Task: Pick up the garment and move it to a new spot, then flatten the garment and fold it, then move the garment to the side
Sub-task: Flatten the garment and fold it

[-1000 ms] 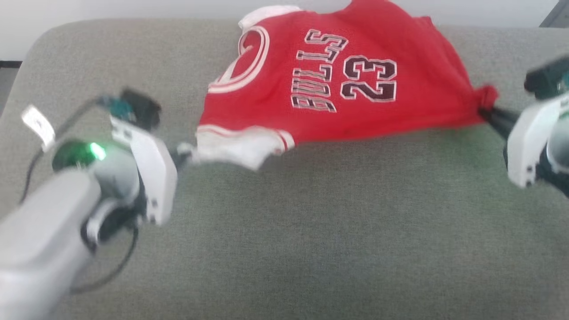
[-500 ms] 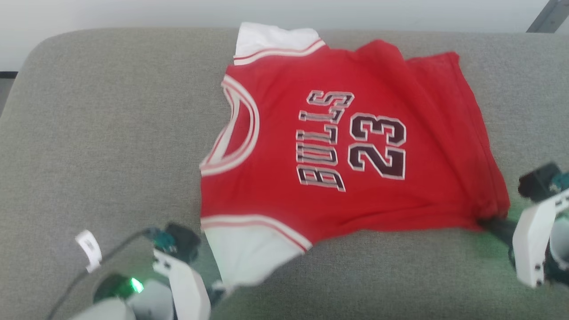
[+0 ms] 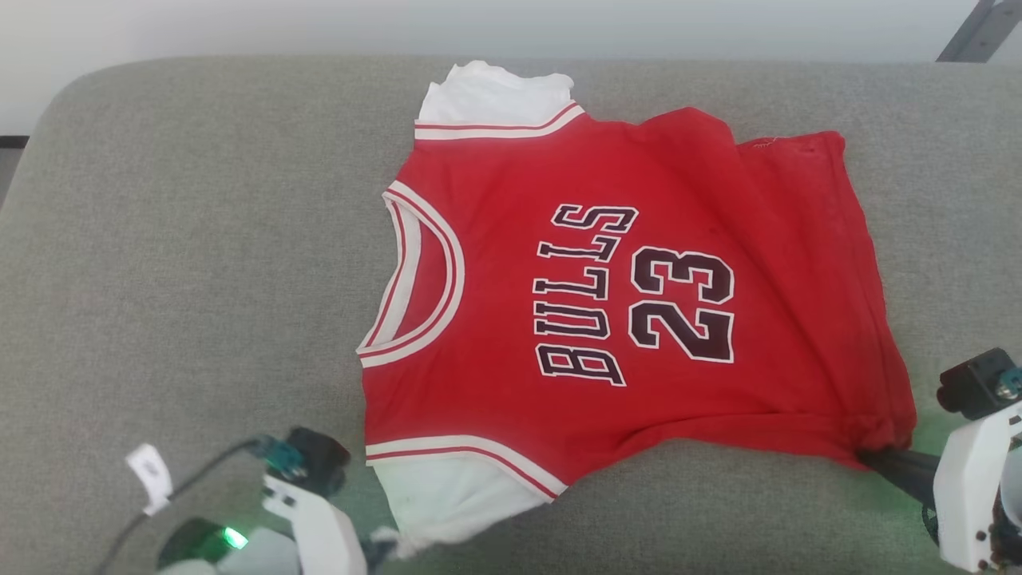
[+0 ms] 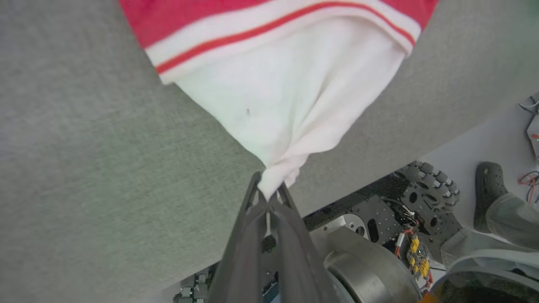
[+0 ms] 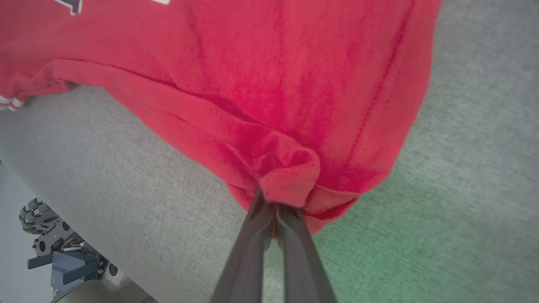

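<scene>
The garment [image 3: 607,303], a red jersey with white sleeves and black "BULLS 23" lettering, lies spread face up on the grey cushion [image 3: 200,239], collar to the left. My left gripper [image 3: 382,551] is shut on the tip of the near white sleeve [image 4: 286,97], pinched between its dark fingers [image 4: 252,227]. At the lower right my right gripper [image 3: 866,459] is shut on the bunched red hem corner [image 5: 290,176]. The hem side shows several folds.
The grey cushion's front edge [image 4: 358,185] runs just behind my left gripper, with the robot's base and wheels [image 4: 425,198] below it. A person's shoe [image 4: 488,193] stands on the floor beyond. Behind the cushion is a pale wall [image 3: 239,24].
Both grippers have pulled the garment toward the cushion's near edge and lowered it; it was stretched and lifted at the far side and now lies spread out flat.
</scene>
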